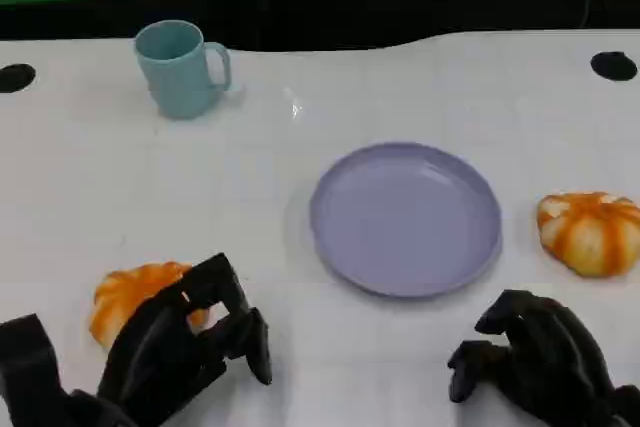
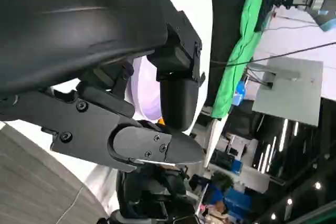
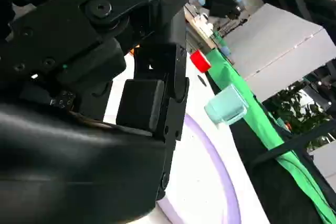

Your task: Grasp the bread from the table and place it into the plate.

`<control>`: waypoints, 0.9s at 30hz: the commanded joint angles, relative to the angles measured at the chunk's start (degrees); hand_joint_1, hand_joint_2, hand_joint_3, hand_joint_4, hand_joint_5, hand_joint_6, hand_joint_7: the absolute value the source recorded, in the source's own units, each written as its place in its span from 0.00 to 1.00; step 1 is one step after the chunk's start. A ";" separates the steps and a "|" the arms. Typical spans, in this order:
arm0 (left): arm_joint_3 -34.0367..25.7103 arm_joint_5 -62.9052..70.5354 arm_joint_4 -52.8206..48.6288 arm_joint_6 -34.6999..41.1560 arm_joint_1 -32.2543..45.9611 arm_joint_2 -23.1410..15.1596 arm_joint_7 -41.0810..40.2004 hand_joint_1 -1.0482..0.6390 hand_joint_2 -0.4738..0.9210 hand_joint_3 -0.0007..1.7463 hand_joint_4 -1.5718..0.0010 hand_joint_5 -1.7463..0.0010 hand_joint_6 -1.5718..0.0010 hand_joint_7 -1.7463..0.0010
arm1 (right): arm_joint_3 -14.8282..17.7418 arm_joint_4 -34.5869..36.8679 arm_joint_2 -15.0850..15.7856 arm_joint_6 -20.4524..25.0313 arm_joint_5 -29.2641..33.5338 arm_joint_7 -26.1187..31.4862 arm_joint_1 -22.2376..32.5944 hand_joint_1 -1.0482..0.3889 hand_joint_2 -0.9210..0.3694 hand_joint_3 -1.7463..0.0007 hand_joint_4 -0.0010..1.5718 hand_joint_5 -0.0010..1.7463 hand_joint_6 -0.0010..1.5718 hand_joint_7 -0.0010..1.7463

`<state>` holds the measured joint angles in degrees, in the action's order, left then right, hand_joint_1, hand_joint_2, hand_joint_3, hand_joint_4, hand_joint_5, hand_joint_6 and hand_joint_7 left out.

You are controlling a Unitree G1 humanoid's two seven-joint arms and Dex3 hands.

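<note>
Beside bread (image 1: 128,297), left robot hand (image 1: 185,352), fingers closed

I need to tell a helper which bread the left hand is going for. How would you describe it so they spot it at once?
Start at the purple plate in the middle of the white table. The orange-and-white bread lies off its near left side, just behind the left hand. A similar bread sits right of the plate; the left one is partly hidden by black fingers.
</note>
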<state>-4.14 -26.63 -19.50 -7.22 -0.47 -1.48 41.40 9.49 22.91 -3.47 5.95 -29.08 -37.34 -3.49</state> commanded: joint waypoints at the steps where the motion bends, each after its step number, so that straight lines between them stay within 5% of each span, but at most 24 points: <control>1: -0.49 0.16 -0.22 0.01 0.22 -0.50 0.60 0.23 1.00 0.11 0.49 0.00 0.62 0.04 | 0.50 -0.51 0.59 0.01 -0.18 0.42 0.18 0.00 0.16 1.00 1.00 0.43 1.00 0.21; 27: -0.97 0.33 -1.16 -0.29 -0.45 -0.62 0.99 0.23 1.00 0.10 0.49 0.00 0.63 0.05 | 0.47 0.83 0.71 -0.76 0.07 -0.06 -0.61 0.00 0.15 1.00 1.00 0.42 1.00 0.21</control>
<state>-4.53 -26.65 -21.10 -7.49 -0.97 -1.40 42.48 9.49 24.06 -3.43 5.35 -29.05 -37.77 -3.87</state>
